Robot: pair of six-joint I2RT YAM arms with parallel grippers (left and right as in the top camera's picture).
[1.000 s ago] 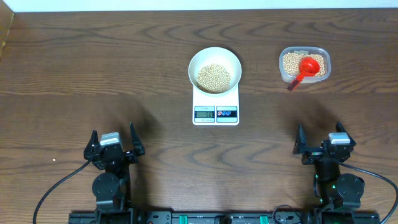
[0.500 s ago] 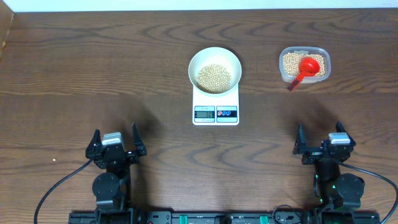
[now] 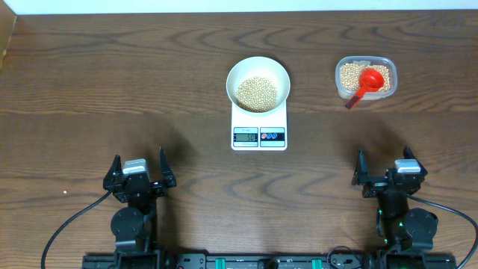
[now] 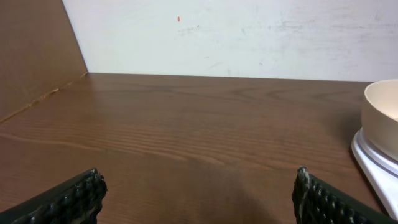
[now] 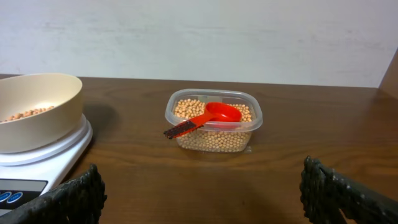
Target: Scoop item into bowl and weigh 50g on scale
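The white bowl [image 3: 258, 75] stands on the white scale [image 3: 259, 127] at the table's middle and holds a heap of tan beans [image 3: 257, 93]. The bowl [image 5: 38, 111] and scale [image 5: 37, 163] show at the left of the right wrist view, and the bowl's edge [image 4: 382, 118] at the right of the left wrist view. My left gripper [image 3: 138, 169] is open and empty near the front left edge. My right gripper [image 3: 382, 166] is open and empty near the front right edge. Both are far from the scale.
A clear plastic tub [image 3: 366, 77] of beans with a red scoop [image 3: 364, 82] resting in it stands at the back right, also in the right wrist view [image 5: 214, 122]. A white wall lies behind the table's far edge.
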